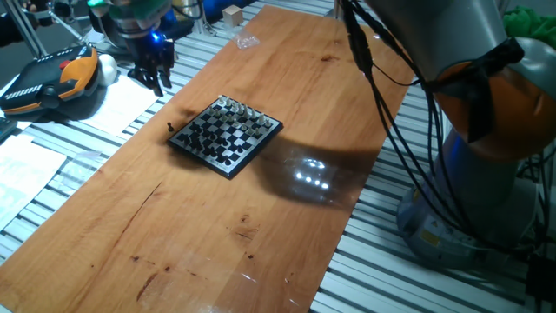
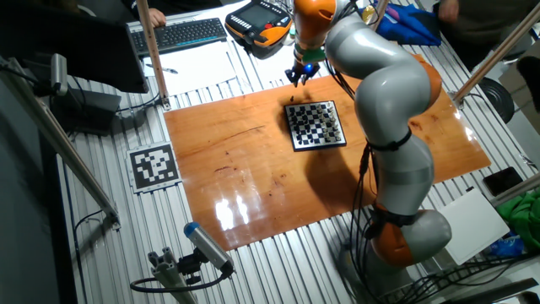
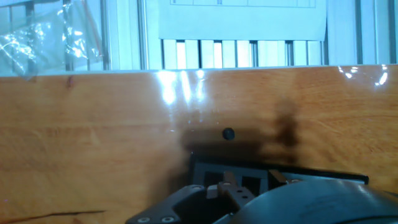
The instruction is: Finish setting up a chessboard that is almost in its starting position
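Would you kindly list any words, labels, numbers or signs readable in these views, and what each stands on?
No readable words or numbers.
Square fiducial marker: black-and-white pattern, no text.
Paper sheets: print too small to read.
Teach pendant: markings blurred.
Keyboard: keys illegible.

Desk point(image 1: 261, 191): wooden board with visible grain and dark streaks, varnished and glossy, throwing back lamp glare; ribbed metal frame point(image 1: 382, 252) beneath it, silvery and matt; chessboard point(image 1: 226, 135): smooth, black-framed, its pale pieces with a silvery sheen; lone dark piece point(image 3: 228, 133) on the wood, rounded and faintly shiny; end effector point(image 1: 155, 74): black, matt; arm point(image 2: 384, 76): smooth grey and orange shell, semi-gloss; paper sheets point(image 1: 26, 169): white, matt; crumpled clear plastic wrap point(image 3: 46, 34), glinting.
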Tool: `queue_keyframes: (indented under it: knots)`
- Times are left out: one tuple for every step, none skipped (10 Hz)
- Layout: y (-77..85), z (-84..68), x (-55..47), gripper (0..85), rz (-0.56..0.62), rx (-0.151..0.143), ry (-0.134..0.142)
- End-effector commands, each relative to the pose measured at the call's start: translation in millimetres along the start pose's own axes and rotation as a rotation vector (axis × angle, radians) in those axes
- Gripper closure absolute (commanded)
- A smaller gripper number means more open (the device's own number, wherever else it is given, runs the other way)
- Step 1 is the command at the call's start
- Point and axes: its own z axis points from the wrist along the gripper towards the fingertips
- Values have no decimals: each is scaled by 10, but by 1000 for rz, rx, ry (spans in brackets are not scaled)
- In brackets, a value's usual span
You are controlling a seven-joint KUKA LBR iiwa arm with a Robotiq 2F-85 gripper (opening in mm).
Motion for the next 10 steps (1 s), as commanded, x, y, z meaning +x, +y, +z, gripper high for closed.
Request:
queue_keyframes:
  knots:
    - [3, 63, -18, 510, 1, -2, -4]
    - [5, 129, -35, 510, 1, -5, -4]
    - [6, 180, -45, 510, 3, -7, -2]
    - [7, 216, -51, 510, 3, -8, -1]
    - [3, 263, -64, 510, 2, -8, -1]
    - [0, 324, -76, 510, 2, -10, -2]
    - [-2, 390, -83, 510, 2, -13, -7]
    - [-3, 419, -85, 510, 0, -16, -10]
    - [-3, 417, -85, 510, -3, -16, -4]
    - [-3, 417, -85, 510, 0, -24, 4]
